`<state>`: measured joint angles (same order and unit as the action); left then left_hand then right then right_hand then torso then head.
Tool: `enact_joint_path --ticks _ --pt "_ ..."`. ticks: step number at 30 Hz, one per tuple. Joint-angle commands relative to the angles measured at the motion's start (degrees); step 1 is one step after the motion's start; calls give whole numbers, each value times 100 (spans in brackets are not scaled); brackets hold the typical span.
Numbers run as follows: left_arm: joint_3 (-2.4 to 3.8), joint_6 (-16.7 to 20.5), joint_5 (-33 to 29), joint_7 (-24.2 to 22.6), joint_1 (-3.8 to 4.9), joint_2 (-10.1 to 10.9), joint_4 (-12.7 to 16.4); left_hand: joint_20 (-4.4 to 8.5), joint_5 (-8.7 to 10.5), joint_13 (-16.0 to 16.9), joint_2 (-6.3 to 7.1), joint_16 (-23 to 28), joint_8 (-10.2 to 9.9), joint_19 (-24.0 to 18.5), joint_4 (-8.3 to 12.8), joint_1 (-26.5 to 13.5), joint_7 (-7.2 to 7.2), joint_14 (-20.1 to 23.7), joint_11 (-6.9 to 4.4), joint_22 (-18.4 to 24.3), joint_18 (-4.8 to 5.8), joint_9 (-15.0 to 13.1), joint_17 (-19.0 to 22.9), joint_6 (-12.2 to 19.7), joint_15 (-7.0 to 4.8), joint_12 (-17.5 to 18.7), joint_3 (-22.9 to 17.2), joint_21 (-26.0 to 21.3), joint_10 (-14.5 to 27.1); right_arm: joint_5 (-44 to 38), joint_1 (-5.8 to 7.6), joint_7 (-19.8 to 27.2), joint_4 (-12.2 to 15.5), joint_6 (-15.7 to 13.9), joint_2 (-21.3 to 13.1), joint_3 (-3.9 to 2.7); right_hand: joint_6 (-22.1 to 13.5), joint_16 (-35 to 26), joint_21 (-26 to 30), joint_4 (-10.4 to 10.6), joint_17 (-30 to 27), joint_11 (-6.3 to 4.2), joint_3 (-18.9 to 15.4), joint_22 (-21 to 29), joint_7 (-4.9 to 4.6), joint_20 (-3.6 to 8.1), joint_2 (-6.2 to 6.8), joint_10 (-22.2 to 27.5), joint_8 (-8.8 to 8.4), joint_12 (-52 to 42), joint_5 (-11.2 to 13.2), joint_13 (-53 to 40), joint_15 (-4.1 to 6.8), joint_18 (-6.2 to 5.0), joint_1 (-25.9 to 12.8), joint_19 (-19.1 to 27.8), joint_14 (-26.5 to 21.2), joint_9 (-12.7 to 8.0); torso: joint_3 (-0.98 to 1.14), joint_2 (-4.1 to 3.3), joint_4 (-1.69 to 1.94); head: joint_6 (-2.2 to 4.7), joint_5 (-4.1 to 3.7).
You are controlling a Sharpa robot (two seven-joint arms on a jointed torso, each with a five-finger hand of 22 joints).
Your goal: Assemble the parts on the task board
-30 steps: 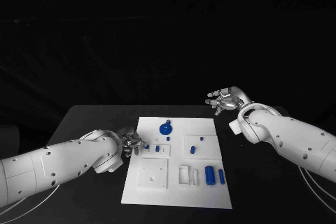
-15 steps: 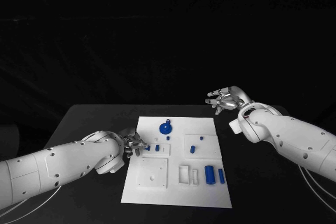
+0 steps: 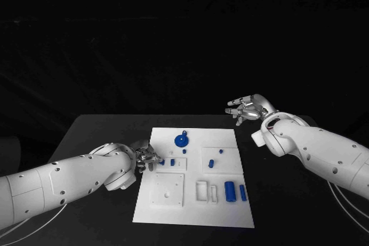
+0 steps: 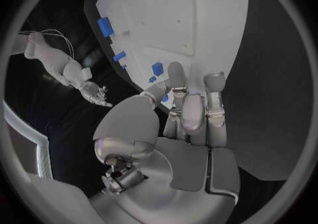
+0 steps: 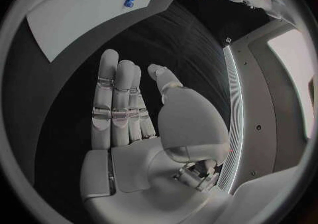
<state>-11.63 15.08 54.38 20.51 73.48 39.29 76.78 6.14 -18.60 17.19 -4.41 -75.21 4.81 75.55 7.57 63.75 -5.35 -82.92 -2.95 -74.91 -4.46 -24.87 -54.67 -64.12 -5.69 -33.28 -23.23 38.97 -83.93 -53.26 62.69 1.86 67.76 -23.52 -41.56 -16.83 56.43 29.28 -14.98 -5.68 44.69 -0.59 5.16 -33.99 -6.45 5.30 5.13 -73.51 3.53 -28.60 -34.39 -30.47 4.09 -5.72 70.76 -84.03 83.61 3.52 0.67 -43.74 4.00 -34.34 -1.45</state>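
Working a small blue part (image 3: 161, 162) at the task board (image 3: 231, 214) left edge with my left robot hand (image 3: 146, 159), grip unclear; right robot hand (image 3: 246, 110) released, next I seat it.

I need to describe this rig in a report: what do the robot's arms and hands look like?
Both arms have smooth white rounded shells dotted with small dark screw holes; thin pale cables trail beneath them. The left hand and right hand are silver metal with segmented fingers.

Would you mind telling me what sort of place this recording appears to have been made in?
Probably a robotics lab test bench: a black table against a dark backdrop, a white task board carrying small blue parts, and the left robot hand at the board's edge.
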Motion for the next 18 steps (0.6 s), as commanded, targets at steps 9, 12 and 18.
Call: enact_joint_path --ticks 9,12,18 --pt "-12 -216 76 56 -25 9 7 -36 -23 -47 14 -36 35 8 231 56 383 -5 -37 -185 -87 -3 15 -413 -23 -39 -260 25 -275 0 -3 32 2 82 0 -3 -19 -18 -28 35 -1 7 4 6 0 -30 18 27 -8 -11 -28 9 -13 22 43 -202 -8 -4 3 1 -1 -9 -16" --pt "-12 -225 78 59 -25 10 9 -36 -23 -47 14 -36 35 8 231 56 383 -5 -37 -185 -87 -3 15 -413 -23 -39 -260 25 -275 0 -4 31 2 83 1 -3 -19 -18 -28 35 -1 7 4 6 0 -30 18 27 -8 -11 -28 9 -13 22 43 -202 -8 -4 2 0 1 -11 -12" --pt "-12 -236 79 61 -25 14 10 -38 -24 -61 16 -37 33 8 236 55 383 -5 -37 -186 -88 1 17 -417 -22 -42 -257 29 -276 0 -4 30 0 84 1 -3 -19 -24 -33 17 -3 8 9 25 0 -31 13 28 -7 -8 -29 13 -14 22 38 -200 -12 -4 5 1 1 -12 -11"
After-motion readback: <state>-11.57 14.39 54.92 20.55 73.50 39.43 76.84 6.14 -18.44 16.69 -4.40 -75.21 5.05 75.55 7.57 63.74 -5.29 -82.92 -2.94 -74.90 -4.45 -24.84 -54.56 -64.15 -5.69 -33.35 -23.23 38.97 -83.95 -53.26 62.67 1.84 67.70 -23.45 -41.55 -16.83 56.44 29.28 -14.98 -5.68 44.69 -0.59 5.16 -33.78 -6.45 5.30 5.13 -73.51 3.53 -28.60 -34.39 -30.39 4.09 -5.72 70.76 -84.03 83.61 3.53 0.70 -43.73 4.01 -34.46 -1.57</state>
